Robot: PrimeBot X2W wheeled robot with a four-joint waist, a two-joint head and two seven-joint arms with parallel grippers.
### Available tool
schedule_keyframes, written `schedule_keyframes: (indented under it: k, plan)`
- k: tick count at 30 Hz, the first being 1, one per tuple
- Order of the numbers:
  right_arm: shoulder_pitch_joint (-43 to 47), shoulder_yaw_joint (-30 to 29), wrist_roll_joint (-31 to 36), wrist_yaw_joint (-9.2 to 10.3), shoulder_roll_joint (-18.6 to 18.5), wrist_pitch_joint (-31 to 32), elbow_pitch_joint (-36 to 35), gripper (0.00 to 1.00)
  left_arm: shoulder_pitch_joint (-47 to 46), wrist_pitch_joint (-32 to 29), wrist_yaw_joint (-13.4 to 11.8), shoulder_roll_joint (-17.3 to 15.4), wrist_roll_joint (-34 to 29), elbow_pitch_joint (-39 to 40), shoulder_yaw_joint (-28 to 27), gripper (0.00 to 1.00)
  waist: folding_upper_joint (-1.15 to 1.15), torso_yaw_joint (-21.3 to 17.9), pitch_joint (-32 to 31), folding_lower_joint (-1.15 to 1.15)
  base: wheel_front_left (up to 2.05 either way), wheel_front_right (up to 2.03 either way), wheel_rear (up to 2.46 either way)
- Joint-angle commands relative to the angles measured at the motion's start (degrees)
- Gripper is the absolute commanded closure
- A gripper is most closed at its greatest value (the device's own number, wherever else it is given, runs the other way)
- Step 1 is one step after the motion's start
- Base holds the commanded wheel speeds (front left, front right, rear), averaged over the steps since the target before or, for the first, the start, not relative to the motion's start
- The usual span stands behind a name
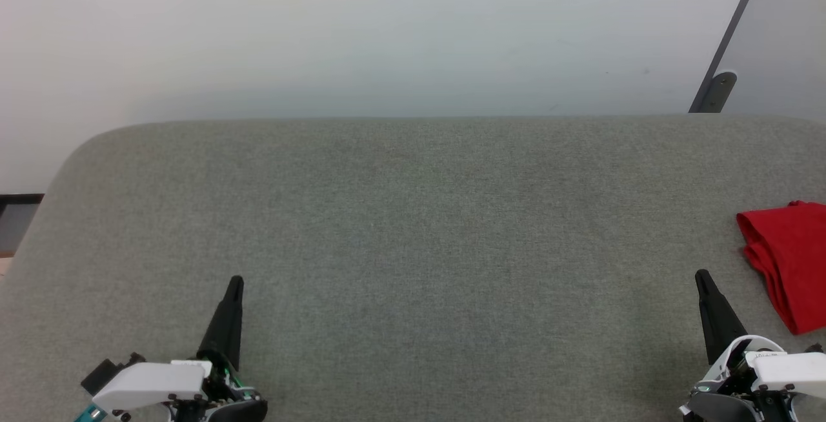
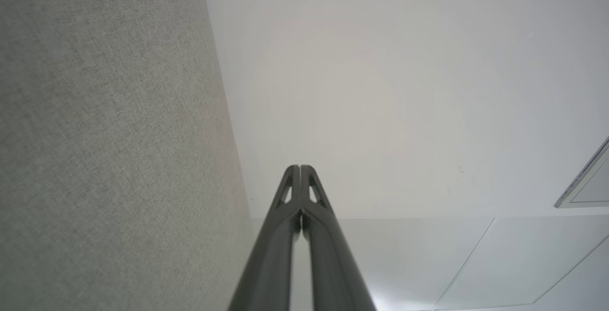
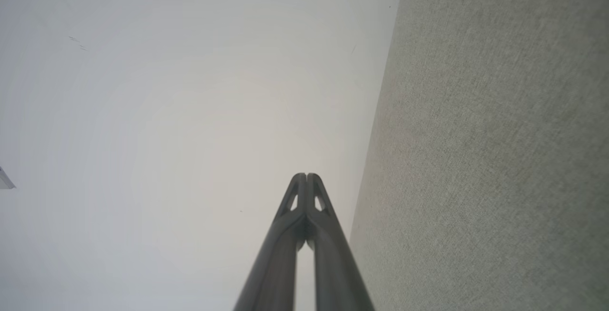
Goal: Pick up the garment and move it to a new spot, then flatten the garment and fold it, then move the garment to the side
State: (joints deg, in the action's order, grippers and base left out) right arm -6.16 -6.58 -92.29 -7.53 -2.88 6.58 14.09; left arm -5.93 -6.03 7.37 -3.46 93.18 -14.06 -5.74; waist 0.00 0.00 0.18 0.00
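A: L side first. What's the left gripper (image 1: 235, 282) doing?
B: Sits low over the grey counter (image 1: 413, 215), near the front edge. Fingers (image 2: 278, 239) are pressed tip to tip, nothing between them. Pale wall (image 1: 387, 35) beyond.
A: Middle?
B: Just grey weave.
A: R side?
B: Right gripper (image 1: 702, 277) is the same: fingers closed, empty, pointing away from the robot. The garment (image 1: 784, 261) lies just right of it, not touching, at the far R end of the counter. It's red, in loose layered folds, and partly cut off by the frame. Can't see any lettering.
A: Stage?
B: It's at the side and looks roughly folded, so prob. near the end. Can't be sure.
A: What could go wrong?
B: If it needs another grab, closed fingers would just shove the cloth, maybe off the R end. Pinching only the top layer would open the fold. And part of it is out of frame, so aim there is a guess.
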Motion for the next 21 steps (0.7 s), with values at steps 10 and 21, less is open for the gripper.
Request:
schedule_keyframes:
  k: [10,21]
  plan:
    - [-0.15,-0.03,-0.21,0.07,0.16,0.1,-0.13,1.0,-0.59,-0.18,0.22,0.15,-0.4,-0.06,-0.24,1.0,0.0,0.0,0.0,0.0,0.0,0.0,0.0]
    - [-0.15,-0.03,-0.22,0.07,0.16,0.1,-0.13,1.0,-0.6,-0.28,0.22,0.22,-0.35,-0.07,-0.34,1.0,0.0,0.0,0.0,0.0,0.0,0.0,0.0]
